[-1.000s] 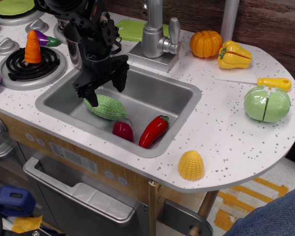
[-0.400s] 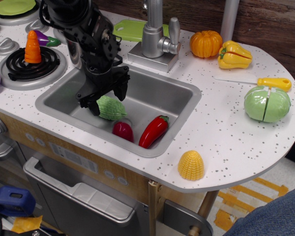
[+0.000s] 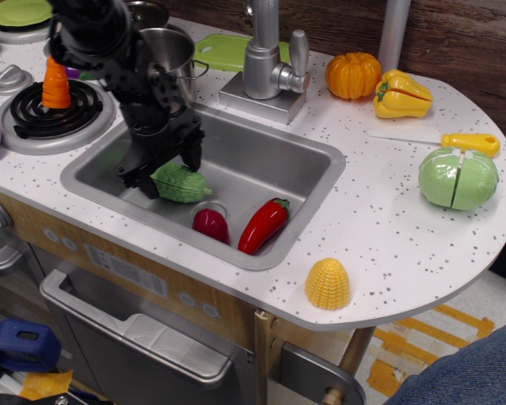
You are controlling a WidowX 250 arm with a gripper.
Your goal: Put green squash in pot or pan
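Observation:
The green squash (image 3: pixel 180 184), light green and bumpy, is in the left part of the sink (image 3: pixel 299 160), low near the bottom. My gripper (image 3: pixel 165 173) reaches down into the sink, and its black fingers (image 3: pixel 191 155) are closed around the squash on both sides. The shiny steel pot (image 3: pixel 174 56) stands on the counter behind the sink's back left corner. My arm partly hides it.
A red pepper (image 3: pixel 264 224) and a dark red vegetable (image 3: pixel 211 225) lie in the sink. The faucet (image 3: pixel 266 51) stands right of the pot. A carrot (image 3: pixel 56 82) is on the burner at left. Corn (image 3: pixel 327 283), a pumpkin (image 3: pixel 353 75), a yellow pepper (image 3: pixel 401 94), a knife (image 3: pixel 455 141) and a split pale-green vegetable (image 3: pixel 458 178) are on the right.
My gripper dropped onto the squash and closed on it. The squash turned and shifted left with the gripper. The arm swung left and uncovered the pot.

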